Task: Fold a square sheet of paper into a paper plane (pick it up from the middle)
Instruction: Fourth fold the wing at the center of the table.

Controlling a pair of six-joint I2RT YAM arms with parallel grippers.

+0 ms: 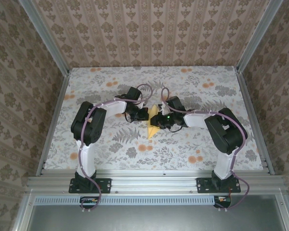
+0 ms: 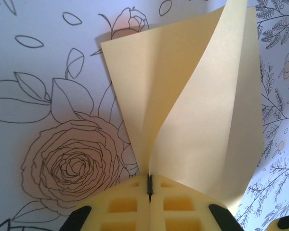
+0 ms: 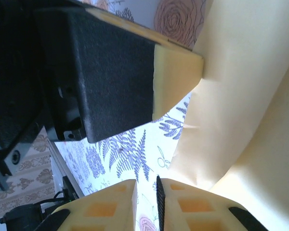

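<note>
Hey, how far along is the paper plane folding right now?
Done: the thin yellow-orange square paper sheet is pinched up from the floral tablecloth and bent double, with one flap curling over. In hand: the left pincer is shut on its folded edge, and the right pincer sits beside it, jaws slightly apart. Left: there is no pointed dart shape yet, so most folds probably remain.

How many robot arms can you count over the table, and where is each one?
2. The left arm rises from the near left, the right arm from the near right; both reach to the yellow paper in the middle.
</note>
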